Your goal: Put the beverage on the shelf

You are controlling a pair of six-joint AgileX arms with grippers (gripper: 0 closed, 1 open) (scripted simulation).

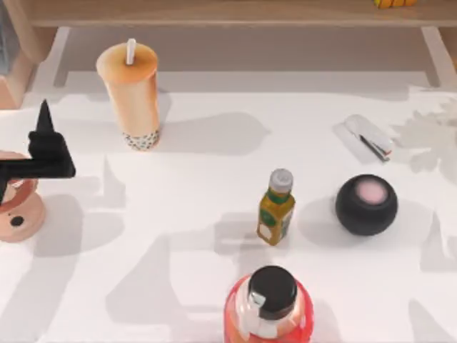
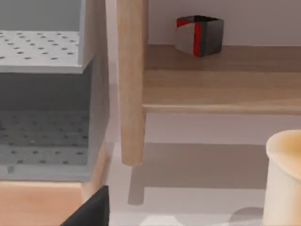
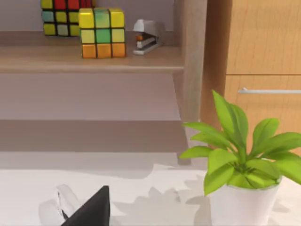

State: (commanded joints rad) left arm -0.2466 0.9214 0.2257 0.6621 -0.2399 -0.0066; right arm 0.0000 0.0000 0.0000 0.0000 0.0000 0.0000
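The beverage (image 1: 132, 93) is a tall orange-tan cup with a white straw and dark pearls at its base. It stands upright on the white table at the back left, just in front of the shelf (image 1: 228, 13). The shelf is a long wooden board across the far edge. My left gripper (image 1: 44, 125) hovers at the table's left side, a hand's width left of the cup and apart from it. The left wrist view looks past the gripper's black tip (image 2: 91, 212) at the cup's rim (image 2: 284, 179) and the shelf (image 2: 221, 89). The right wrist view has my right gripper (image 3: 91, 209) facing the shelf (image 3: 89, 59).
A yellow-green bottle (image 1: 276, 207), a red bottle (image 1: 270, 307), a black ball-shaped object (image 1: 366, 205) and a stapler (image 1: 370, 136) stand on the table. A pinkish round object (image 1: 18, 211) sits under my left arm. Cubes (image 3: 102, 33) rest on the shelf, and a potted plant (image 3: 240, 160) stands at the right.
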